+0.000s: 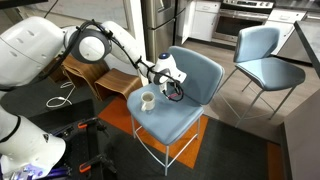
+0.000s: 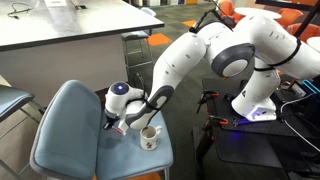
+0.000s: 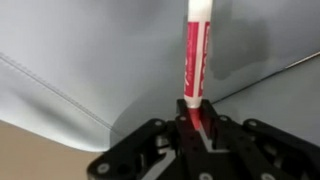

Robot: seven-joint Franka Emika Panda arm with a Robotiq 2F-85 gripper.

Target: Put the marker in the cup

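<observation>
My gripper (image 3: pixel 197 118) is shut on the marker (image 3: pixel 196 55), a reddish-pink pen with a whitish tip that sticks out from between the jaws over the blue-grey chair seat. In both exterior views the gripper (image 1: pixel 172 84) (image 2: pixel 118 124) hovers just above the seat, beside the cup. The cup (image 1: pixel 146 100) (image 2: pixel 149 137) is a small white mug with a handle and dark inside, standing upright on the seat (image 1: pixel 165 112) near its front edge. The marker is hard to make out in the exterior views. The cup is out of the wrist view.
The blue chair's backrest (image 1: pixel 200 70) rises behind the gripper. A second blue chair (image 1: pixel 262 55) stands further back. A wooden stool (image 1: pixel 88 72) sits under the arm. A counter (image 2: pixel 60 30) stands behind the chair, with cables and dark equipment on the floor (image 2: pixel 245 140).
</observation>
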